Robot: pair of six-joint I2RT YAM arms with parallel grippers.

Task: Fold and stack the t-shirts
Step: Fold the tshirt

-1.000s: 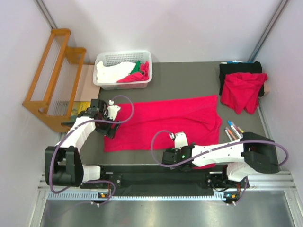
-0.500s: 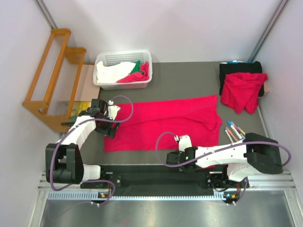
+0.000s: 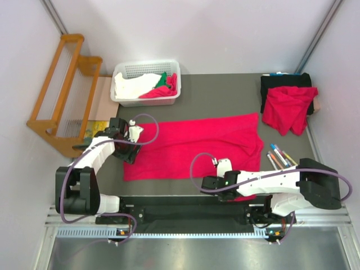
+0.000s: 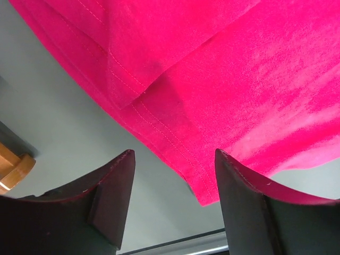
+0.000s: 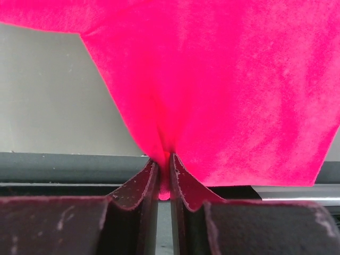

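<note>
While the right hand [image 5: 164,159] is clamped on a thin pinch of the t-shirt [image 3: 197,143] at its near hem, the left hand [image 4: 175,159] hangs open astride the left corner and holds nothing; the t-shirt lies spread flat across the middle of the desk [image 3: 225,95], and a second t-shirt [image 3: 288,108] sits crumpled on a black cloth [image 3: 281,81] at the far right. The main risk is an uneven lift; if the right hand pulls before the left has closed, the cloth would likely drag to one side and bunch rather than fold cleanly. The pinch itself looks shallow, only a narrow ridge of cloth between the fingers, so a quick tug may let it slip out; it may also catch just the upper layer, leaving the lower one behind. At the left, a doubled hem lies between the open fingers; closing a little off could take only that flap or miss the cloth. Markers [image 3: 278,154] lie just beside the shirt's right end and could be swept along.
</note>
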